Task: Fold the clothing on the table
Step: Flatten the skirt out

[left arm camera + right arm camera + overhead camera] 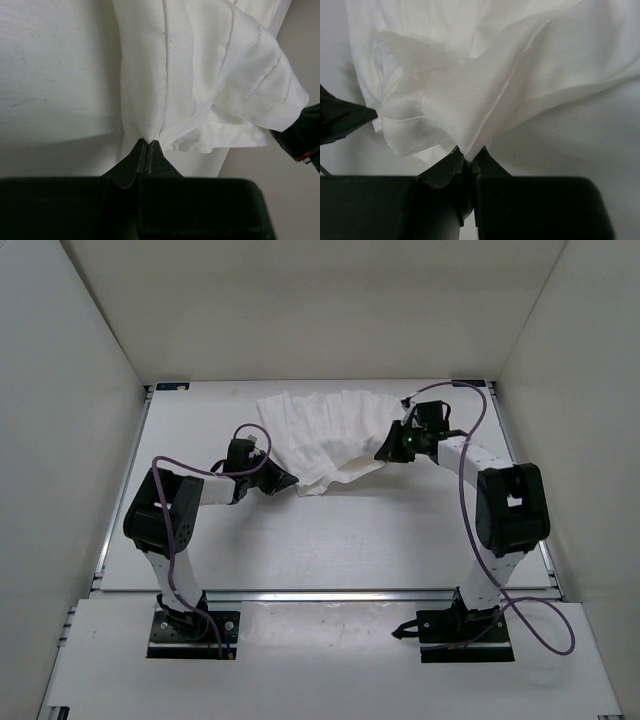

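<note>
The wrinkled white ribbed fabric garment (320, 435) sits bunched at the far side of the flat matte white table (350, 540), the left gripper (149, 149) pinching its near hem, the right gripper (470, 155) clamped on a fold.

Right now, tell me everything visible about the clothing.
The clothing is plain white fabric with a fine ribbed weave, stitched seams and a hemmed edge. It lies crumpled and wrinkled at the far middle of the table. The left gripper is shut on its near-left edge, and the right gripper is shut on a fold at its near-right side.
</note>
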